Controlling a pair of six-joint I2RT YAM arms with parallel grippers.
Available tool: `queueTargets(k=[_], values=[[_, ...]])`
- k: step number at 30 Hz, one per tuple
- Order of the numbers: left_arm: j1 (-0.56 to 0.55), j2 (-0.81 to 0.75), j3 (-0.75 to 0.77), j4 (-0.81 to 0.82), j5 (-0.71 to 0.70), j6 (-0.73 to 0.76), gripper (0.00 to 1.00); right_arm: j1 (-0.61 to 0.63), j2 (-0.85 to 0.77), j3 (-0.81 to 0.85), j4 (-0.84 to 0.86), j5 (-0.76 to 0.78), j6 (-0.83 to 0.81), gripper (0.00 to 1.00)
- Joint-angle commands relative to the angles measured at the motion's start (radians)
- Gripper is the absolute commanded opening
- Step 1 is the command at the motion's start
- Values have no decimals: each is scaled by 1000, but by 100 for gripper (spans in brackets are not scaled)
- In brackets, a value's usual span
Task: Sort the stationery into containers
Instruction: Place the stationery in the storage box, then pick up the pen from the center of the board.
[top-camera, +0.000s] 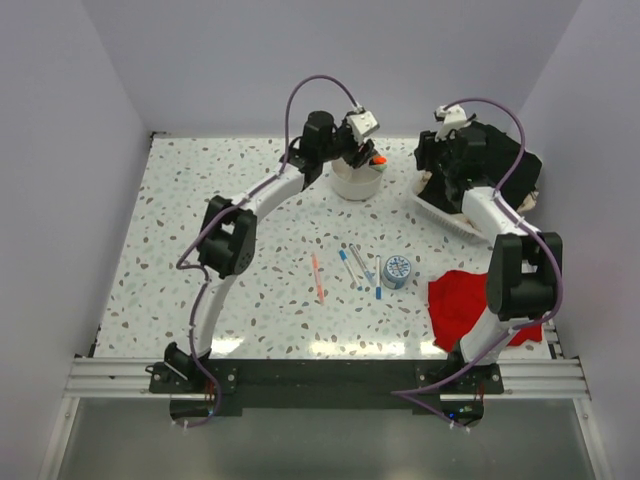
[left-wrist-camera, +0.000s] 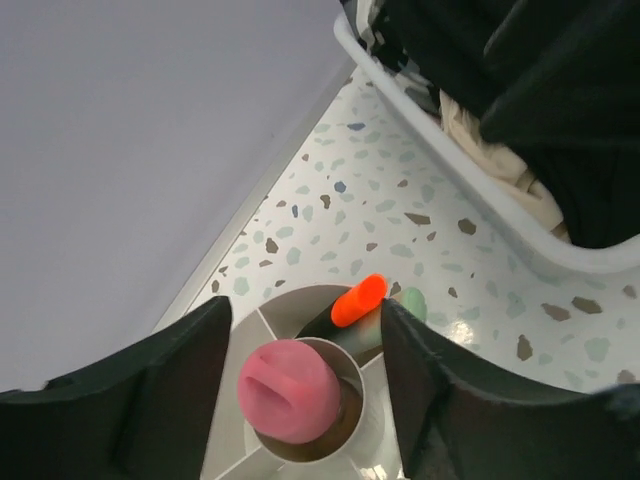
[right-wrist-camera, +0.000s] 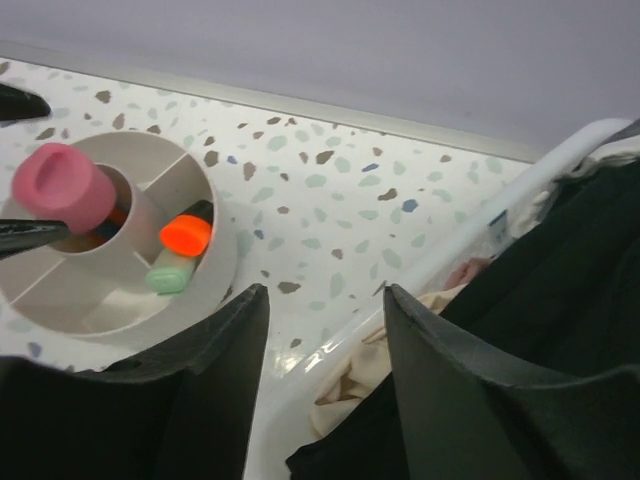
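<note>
Stationery is part-sorted: stick (left-wrist-camera: 288, 388) and highlighter (left-wrist-camera: 358, 300) are seen in the bowl (right-wrist-camera: 218, 272), pens (top-camera: 318, 277) left on the desk (top-camera: 200, 200), both jaws spread wide, empty.

Pink stick (left-wrist-camera: 288, 390) stands in the bowl's (left-wrist-camera: 285, 310) centre cup, orange highlighter (left-wrist-camera: 358, 300) in its neighbouring compartment, basket (left-wrist-camera: 570, 258) to the right of the bowl

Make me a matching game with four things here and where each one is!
Things:
1. pink-capped stick
2. orange highlighter
3. red cloth
4. thin pink pen

Places:
A. on the table, left of the blue-and-white pens
B. middle cup of the white bowl
C. outer compartment of that bowl
D. table's near right corner

Pairs: 1-B, 2-C, 3-D, 4-A
</note>
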Motion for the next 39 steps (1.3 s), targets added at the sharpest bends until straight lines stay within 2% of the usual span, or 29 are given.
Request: queueTargets(k=[1,2,4,7,8,12,14,17,22,29,39], values=[[34,-295,-75,194,-41,-110,74,3,-58,25,-126,-254,-21,66],[47,-367,-124,200,-64,-138,77,16,-68,8,-157,-290,-26,69],[93,-441,-184,199,-101,-224,78,36,-108,-19,-248,-373,-52,70],[158,-595,-361,167,-185,-246,79,106,-170,-80,-339,-399,-136,71],[170,-674,-485,159,-252,-231,79,152,-183,-99,-362,-402,-197,70],[202,-845,-806,112,-446,-149,79,272,-189,-98,-433,-332,-220,66],[212,-915,-947,90,-522,-167,79,330,-152,-75,-473,-278,-163,62],[242,-980,-1073,64,-570,-241,79,410,-134,-82,-482,-226,-108,57],[331,-1054,-1201,50,-549,-384,77,494,-80,-108,-464,-76,-17,55],[364,-1178,-1265,-14,-524,-385,79,540,76,-50,-464,78,81,57],[383,-1238,-1302,-21,-535,-394,80,554,176,-15,-491,81,101,43]])
